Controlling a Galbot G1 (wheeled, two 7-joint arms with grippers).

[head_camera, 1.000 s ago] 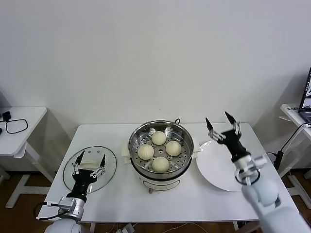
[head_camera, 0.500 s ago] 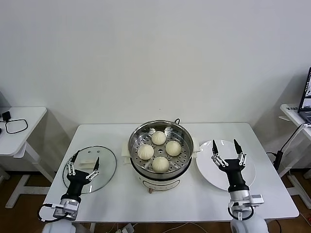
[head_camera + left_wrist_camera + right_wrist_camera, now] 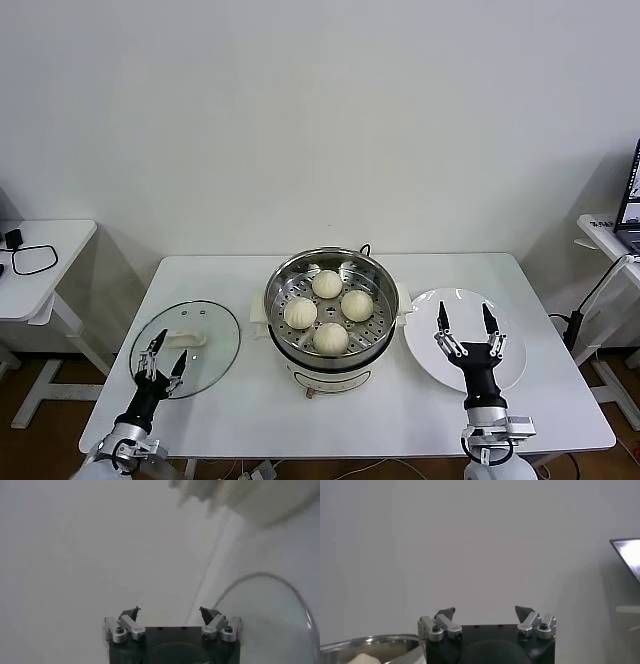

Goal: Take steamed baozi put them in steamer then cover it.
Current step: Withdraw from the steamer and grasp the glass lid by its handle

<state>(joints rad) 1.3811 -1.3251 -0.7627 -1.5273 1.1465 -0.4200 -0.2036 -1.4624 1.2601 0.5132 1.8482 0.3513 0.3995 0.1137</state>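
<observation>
Baozi [image 3: 328,309] fill the steamer [image 3: 375,325], between open left pincer [image 3: 160,358] and open right pincer [image 3: 468,330].

The steamer [image 3: 331,312] stands at the middle of the counter [image 3: 400,400], nearer its front edge. Four steamed baozi [image 3: 330,338] lie in it on the tray floor. The lid [image 3: 207,345] lies flat toward the counter's left edge, a little apart from the steamer. The plate [image 3: 466,340] lies just beside the steamer, toward the right edge. The left gripper [image 3: 160,364] hangs over the lid's front rim; the right gripper [image 3: 467,328] hangs over the plate.
</observation>
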